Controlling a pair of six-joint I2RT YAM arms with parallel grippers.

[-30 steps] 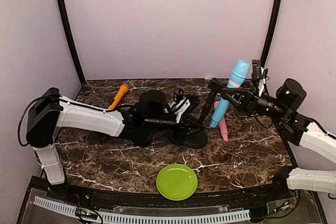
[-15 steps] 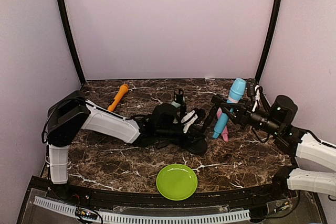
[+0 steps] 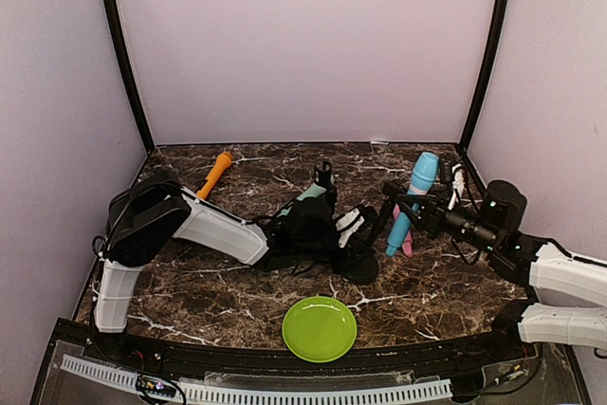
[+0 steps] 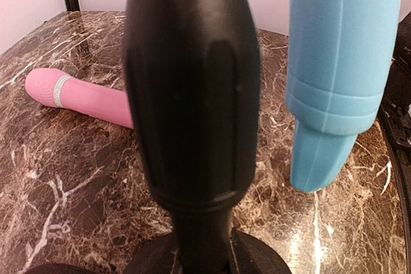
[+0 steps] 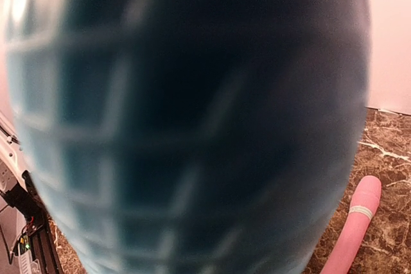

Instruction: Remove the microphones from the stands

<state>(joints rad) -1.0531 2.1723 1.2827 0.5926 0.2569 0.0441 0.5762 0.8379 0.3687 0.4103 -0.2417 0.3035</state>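
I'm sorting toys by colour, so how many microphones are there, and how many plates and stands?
Microphones: 4 (blue microphone, pink microphone, orange microphone, light green microphone)
Green plate: 1
Black stand: 1
Total: 6

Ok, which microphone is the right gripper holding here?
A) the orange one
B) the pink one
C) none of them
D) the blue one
D: the right gripper is clamped on the blue microphone, which stands upright off the table, while the pink microphone and the orange microphone lie flat on the table.
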